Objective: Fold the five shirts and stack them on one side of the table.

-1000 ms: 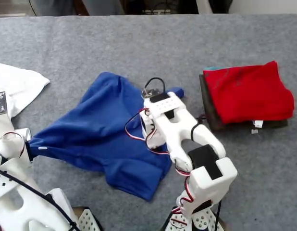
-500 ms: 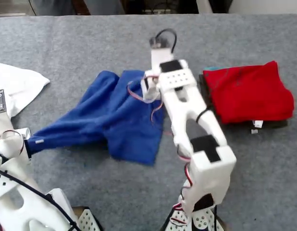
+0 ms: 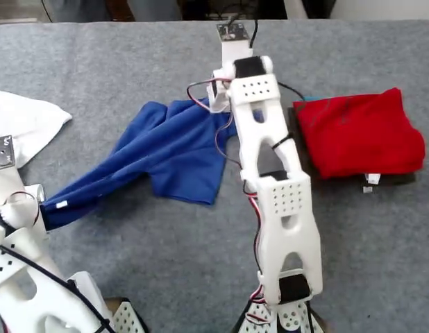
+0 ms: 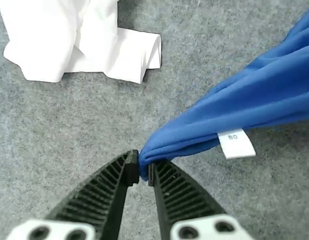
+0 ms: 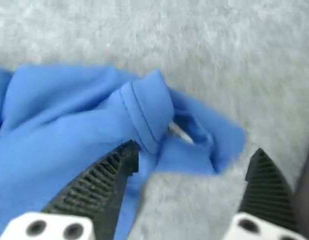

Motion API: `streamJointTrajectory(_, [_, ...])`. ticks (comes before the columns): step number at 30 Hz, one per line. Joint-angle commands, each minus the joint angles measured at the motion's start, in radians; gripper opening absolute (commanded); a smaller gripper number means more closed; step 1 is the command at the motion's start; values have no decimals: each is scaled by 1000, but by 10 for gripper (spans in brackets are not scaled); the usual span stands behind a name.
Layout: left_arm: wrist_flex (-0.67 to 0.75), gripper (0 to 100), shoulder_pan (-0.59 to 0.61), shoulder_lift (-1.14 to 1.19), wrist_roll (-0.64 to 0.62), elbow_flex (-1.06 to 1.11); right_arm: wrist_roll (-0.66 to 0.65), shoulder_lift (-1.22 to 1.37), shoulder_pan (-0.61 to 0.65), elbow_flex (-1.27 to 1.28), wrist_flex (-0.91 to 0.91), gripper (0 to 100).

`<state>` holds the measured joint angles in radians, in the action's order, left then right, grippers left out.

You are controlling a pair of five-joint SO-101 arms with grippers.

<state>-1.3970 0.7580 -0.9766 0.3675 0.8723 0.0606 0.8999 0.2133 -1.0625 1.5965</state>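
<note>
Pinching a bunched, creased corner of the blue shirt point(image 4: 254, 100) between the ribbed black fingers point(image 4: 114, 185) of the left gripper point(image 4: 143, 170), clamped tight. White size tag point(image 4: 236, 143) just past the fingertips; crumpled white shirt point(image 4: 69, 40) farther out on the grey felt-like table point(image 3: 131, 55). Right gripper point(image 5: 194, 152) spread wide, holding nothing; rolled collar seam of soft blue knit between its fingers. Folded red shirt point(image 3: 357, 132) just beside, atop a dark garment point(image 3: 303, 166).
</note>
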Motion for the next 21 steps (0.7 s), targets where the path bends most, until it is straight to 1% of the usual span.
streamJointTrajectory(1, [31, 30, -10, -14, 6, 16, -2, 15, -14, -268, 176, 304])
streamJointTrajectory(4, [54, 30, -8, -14, 6, 42, 8, -7, -31, -288, 173, 165])
streamJointTrajectory(6, [52, 30, -8, -14, 6, 39, 35, -58, -32, -239, 173, 50])
streamJointTrajectory(7, [49, 30, -8, -14, 6, 38, 40, -91, -28, -196, 173, 9])
streamJointTrajectory(10, [51, 30, -8, -14, 6, 36, 51, -243, -11, 24, 173, 83])
streamJointTrajectory(14, [46, 30, -8, -14, 6, 36, 51, -478, 28, 414, 170, 163])
streamJointTrajectory(18, [44, 30, -8, -14, 6, 36, 58, -628, 77, 739, 153, 170])
streamJointTrajectory(21, [44, 30, -8, -14, 6, 36, 164, -659, 120, 857, 146, 170])
